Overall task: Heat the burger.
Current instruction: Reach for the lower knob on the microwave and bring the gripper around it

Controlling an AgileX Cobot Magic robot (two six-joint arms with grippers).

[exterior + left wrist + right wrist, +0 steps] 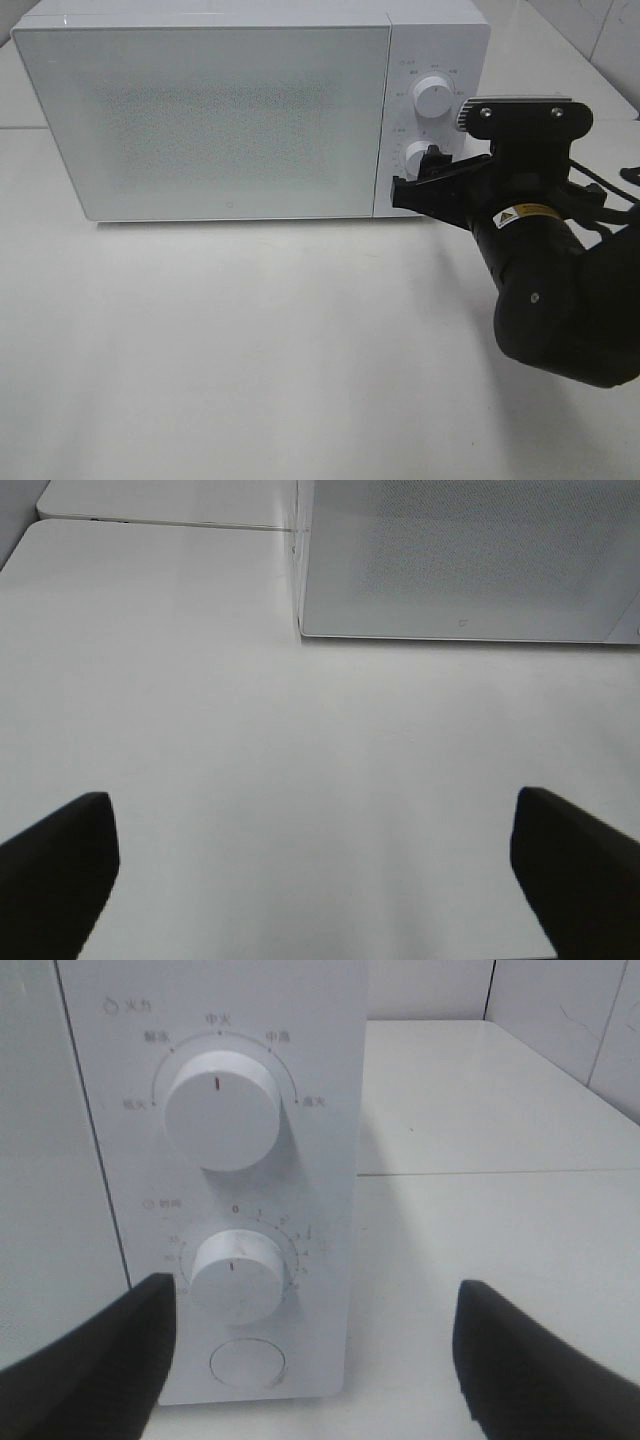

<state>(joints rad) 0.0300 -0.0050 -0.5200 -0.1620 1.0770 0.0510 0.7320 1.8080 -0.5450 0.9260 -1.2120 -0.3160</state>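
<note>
Microwave (220,110), white, door closed, stands at twelve o'clock on the table (250,350) in the high view. Right gripper (432,170) reaches in from four o'clock, tips at the lower dial (416,157), beneath the upper dial (433,97).

Left wrist view: left gripper (312,800) jaws released wide, holding nothing, over bare table; microwave front ahead.

Right wrist view: right gripper (315,1295) jaws released, grasping nothing; lower dial (237,1275) lies between the fingers (100,1360), no contact visible. A round button (247,1362) sits just beneath it.

Burger: no view shows it; its location cannot be told.
</note>
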